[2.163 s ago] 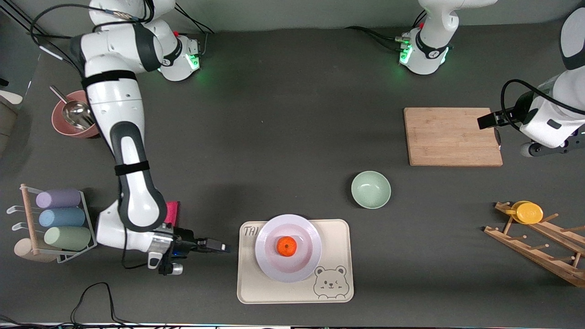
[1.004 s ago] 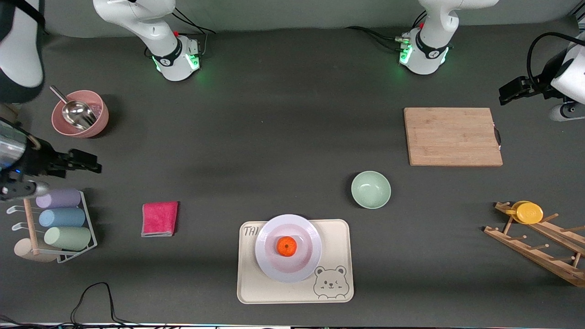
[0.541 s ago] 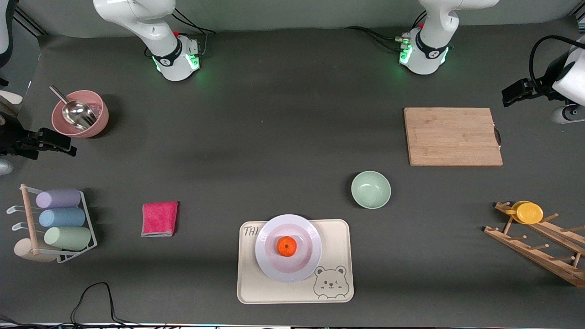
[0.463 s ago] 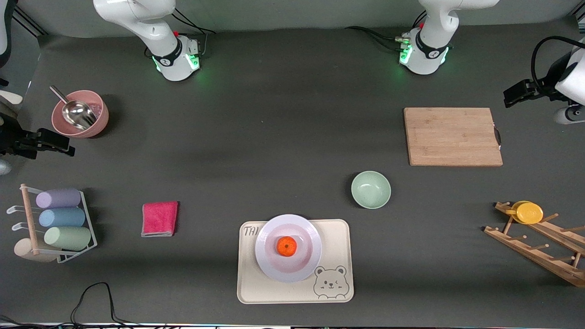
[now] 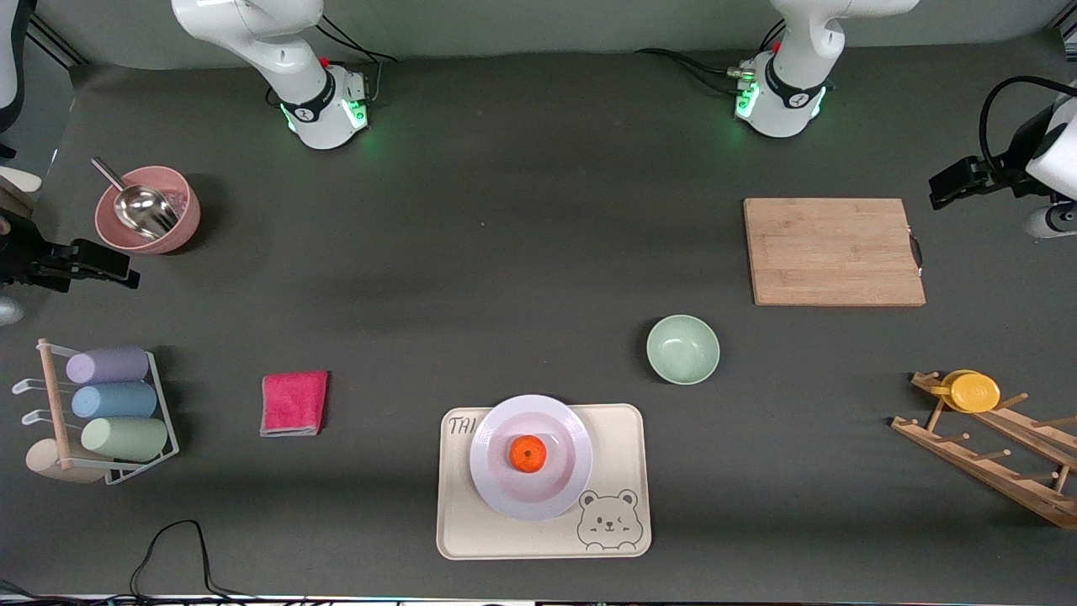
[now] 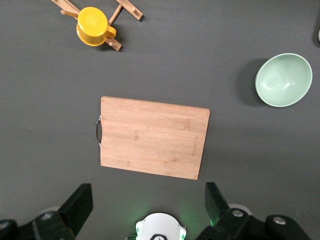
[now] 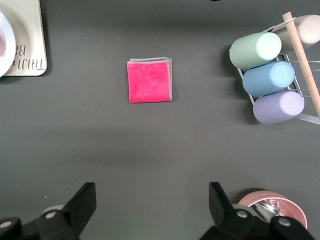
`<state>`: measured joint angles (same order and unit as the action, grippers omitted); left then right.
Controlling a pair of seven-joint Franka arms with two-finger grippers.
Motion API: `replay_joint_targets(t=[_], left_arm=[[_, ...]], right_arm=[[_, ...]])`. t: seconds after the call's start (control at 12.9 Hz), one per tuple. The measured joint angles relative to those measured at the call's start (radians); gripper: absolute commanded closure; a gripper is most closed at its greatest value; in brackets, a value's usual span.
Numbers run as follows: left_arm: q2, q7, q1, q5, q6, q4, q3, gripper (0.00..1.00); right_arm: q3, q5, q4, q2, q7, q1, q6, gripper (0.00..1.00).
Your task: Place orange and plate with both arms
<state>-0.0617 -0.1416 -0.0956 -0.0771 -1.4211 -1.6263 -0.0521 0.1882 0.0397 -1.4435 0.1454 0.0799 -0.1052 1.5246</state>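
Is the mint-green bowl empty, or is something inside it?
Empty. In both the front view and the left wrist view the green bowl stands upright and its smooth inside is bare. The orange lies on the plate instead.

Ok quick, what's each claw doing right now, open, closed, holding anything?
Left claw: open, empty, up over the table near the cutting board.
Right claw: open, empty, up beside the pink bowl.

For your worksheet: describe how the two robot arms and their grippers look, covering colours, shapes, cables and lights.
Both arms have glossy white rounded shells. Their round bases glow green, with black cables trailing from them. The left gripper and the right gripper are black and blocky, each with two dark fingers. A black cable loops above the left gripper.
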Motion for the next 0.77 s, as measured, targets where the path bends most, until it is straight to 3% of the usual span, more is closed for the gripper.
replay_joint_targets(t=[0.77], left_arm=[[0.0,0.0,-0.002,0.027,0.0,0.001,-0.001,0.0]], right_arm=[[-0.004,0.0,0.0,0.0,-0.01,-0.003,0.0,0.0]])
